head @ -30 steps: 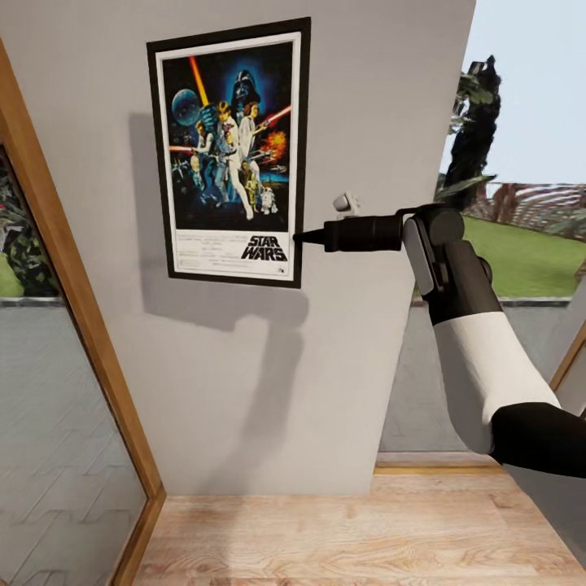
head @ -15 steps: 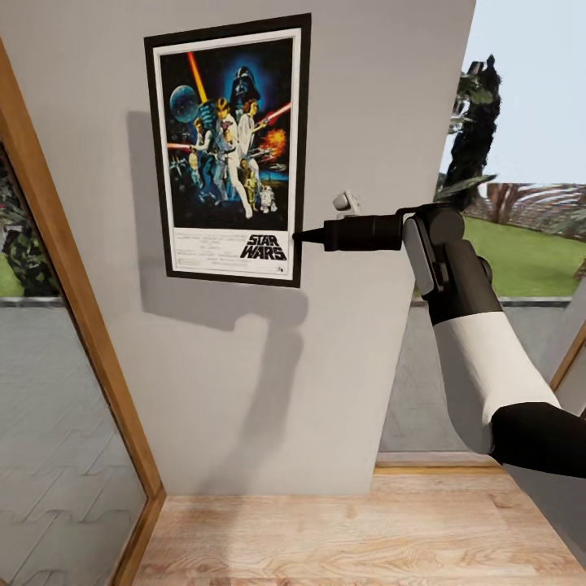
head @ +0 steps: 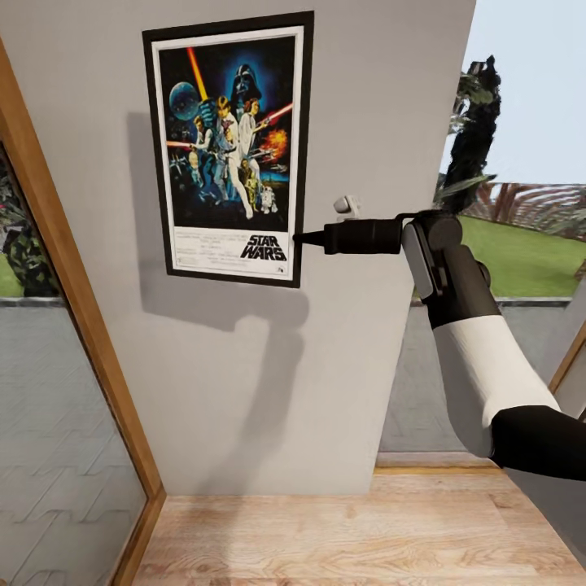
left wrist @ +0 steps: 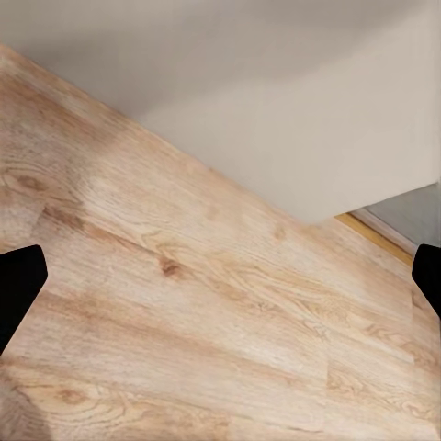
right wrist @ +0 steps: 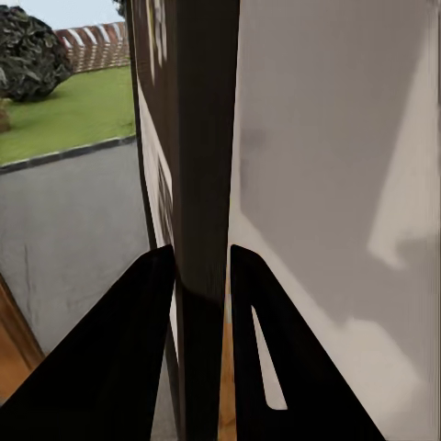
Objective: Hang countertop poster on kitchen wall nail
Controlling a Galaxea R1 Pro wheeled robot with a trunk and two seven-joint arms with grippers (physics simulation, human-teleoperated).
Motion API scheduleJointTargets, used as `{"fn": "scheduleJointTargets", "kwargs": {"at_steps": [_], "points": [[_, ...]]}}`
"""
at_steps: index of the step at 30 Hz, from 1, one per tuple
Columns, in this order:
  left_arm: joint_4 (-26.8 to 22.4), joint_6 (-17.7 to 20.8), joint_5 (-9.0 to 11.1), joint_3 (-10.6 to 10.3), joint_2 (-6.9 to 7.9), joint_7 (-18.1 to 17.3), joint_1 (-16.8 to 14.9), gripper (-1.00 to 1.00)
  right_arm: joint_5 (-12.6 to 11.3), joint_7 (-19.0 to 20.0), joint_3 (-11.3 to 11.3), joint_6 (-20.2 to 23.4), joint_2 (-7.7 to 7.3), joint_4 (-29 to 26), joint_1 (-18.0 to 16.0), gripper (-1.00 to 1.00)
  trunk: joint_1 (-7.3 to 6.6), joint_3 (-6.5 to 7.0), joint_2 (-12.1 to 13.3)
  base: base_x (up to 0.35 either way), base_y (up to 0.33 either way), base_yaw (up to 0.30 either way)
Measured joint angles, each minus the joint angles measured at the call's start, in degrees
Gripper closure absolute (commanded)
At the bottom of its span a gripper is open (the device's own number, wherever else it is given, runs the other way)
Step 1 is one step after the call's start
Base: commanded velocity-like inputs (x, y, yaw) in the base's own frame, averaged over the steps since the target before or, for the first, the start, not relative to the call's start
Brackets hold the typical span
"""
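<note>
At far left of my head view a wood window frame borders the grey wall. Upper left of centre, the poster is held in front of that wall. My right end effector pinches its lower right edge; the left end effector's fingertips are spread wide over wooden floor.

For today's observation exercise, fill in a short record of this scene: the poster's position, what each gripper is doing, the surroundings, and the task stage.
poster: upright in front of the grey wall panel, slightly tilted
right gripper: shut on the poster's lower right edge, one finger on each side of the frame
left gripper: open, above the wood floor
surroundings: wood-framed window beside the panel
task stage: poster at the wall, not yet released
</note>
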Motion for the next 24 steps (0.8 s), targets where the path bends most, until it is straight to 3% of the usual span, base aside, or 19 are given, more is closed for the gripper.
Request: {"fn": "scheduleJointTargets", "kwargs": {"at_steps": [24], "points": [[0.00,0.00,0.00,0.05,0.09,0.00,0.00,-1.00,0.03,0.06,0.03,-1.77,-0.01,1.30,0.51,1.00,0.00,0.00,0.00,0.000,0.000,0.000]]}}
